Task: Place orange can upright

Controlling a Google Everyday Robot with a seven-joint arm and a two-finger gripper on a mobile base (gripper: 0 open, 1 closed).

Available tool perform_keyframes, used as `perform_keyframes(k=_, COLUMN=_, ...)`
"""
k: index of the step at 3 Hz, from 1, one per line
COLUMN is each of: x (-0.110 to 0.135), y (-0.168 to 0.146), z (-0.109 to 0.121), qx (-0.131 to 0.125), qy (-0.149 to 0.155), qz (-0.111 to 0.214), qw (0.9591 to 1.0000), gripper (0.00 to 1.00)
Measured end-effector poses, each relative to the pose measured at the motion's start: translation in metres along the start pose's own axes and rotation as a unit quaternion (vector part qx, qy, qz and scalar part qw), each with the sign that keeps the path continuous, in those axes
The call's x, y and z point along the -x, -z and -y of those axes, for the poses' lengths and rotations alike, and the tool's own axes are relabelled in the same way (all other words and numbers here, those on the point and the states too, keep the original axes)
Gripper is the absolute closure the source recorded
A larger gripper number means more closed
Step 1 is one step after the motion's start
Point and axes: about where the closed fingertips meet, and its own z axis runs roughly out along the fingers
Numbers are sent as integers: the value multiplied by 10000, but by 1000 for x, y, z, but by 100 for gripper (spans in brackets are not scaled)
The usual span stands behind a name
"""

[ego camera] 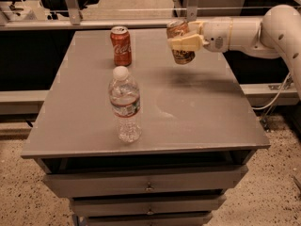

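1. From where I stand, the white robot arm (249,31) reaches in from the right, over the far right part of the grey metal worktop (202,112).
2. Its tool (182,40) sits at the arm's left end, above the far right area of the worktop, and it is closed around the golden-orange metal soda can (178,32).
3. One cream-coloured finger (188,43) lies across the near side of the can at about mid-height; the other one is hidden behind the can.
4. The golden-orange metal soda can is held roughly upright with a slight lean, silver top upward. It looks to be clear of the surface, and a soft shadow lies on the worktop under it.
5. A red Coca-Cola can (121,46) stands upright on the far part of the worktop, left of the held can and apart from it.
6. A clear plastic water bottle with a white cap (125,105) stands upright nearer to me, in front of the red can and well apart from the tool.
7. Below the worktop there are grey drawers (146,182) stacked one under another, with small handles at their middles.
8. The floor around the cabinet is speckled.
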Motion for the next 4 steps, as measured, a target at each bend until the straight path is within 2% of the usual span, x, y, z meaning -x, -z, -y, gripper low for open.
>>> perform_keyframes(k=2, x=-26, y=0, z=-9, qx=398, qy=-88, qz=675, qw=9969, gripper=100)
perform_keyframes(k=3, x=-37, y=2, z=-15, qx=550, qy=35, qz=869, qw=9947, gripper=100)
perform_keyframes(k=4, x=-46, y=5, z=-19, qx=702, qy=181, qz=964, qw=9927, gripper=82)
